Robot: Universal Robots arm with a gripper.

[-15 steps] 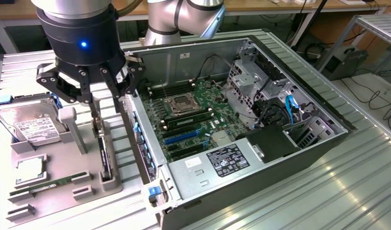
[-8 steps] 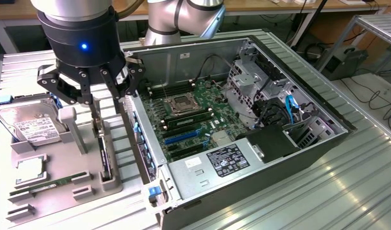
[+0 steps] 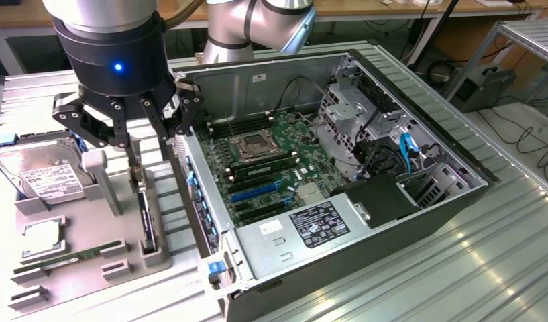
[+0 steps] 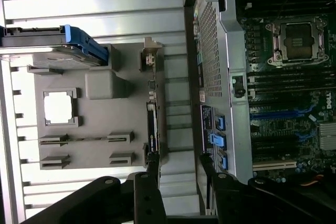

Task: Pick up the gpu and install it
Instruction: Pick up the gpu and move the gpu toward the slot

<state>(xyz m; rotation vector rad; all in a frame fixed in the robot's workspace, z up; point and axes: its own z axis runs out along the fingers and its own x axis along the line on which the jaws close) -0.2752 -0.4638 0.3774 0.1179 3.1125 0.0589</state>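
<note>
The gpu (image 3: 147, 221) (image 4: 151, 124) stands on its long edge in a narrow slot of the grey holder tray (image 3: 86, 221) (image 4: 100, 156), on the side of the tray nearest the computer case (image 3: 453, 194). Its long axis runs parallel to the case's side wall. The end with what looks like the silvery bracket points toward the hard-drive end of the tray, though that part is hard to make out from here.

The gripper (image 3: 137, 137) (image 4: 178, 174) hangs above the tray with its jaws part open and nothing between them. In the wrist view one finger (image 4: 152, 174) lines up with the card's near end. The other sits over the near edge of the case.

The tray also holds a hard drive (image 3: 45, 171) (image 4: 52, 51) in a blue-edged carrier, propped up at the exterior view's left. A square processor (image 3: 41, 238) (image 4: 58, 107) lies flat in its recess, and a thin RAM stick (image 3: 64, 261) sits in its clips.

The case lies open on its side just beside the tray, and its wall rises between the card and the motherboard (image 3: 265, 168) (image 4: 294, 93). On the motherboard are the open CPU socket (image 3: 255, 144) (image 4: 296, 40) and the blue expansion slots (image 3: 255, 193) (image 4: 278, 114). Cables and a drive cage crowd the case's far end.
</note>
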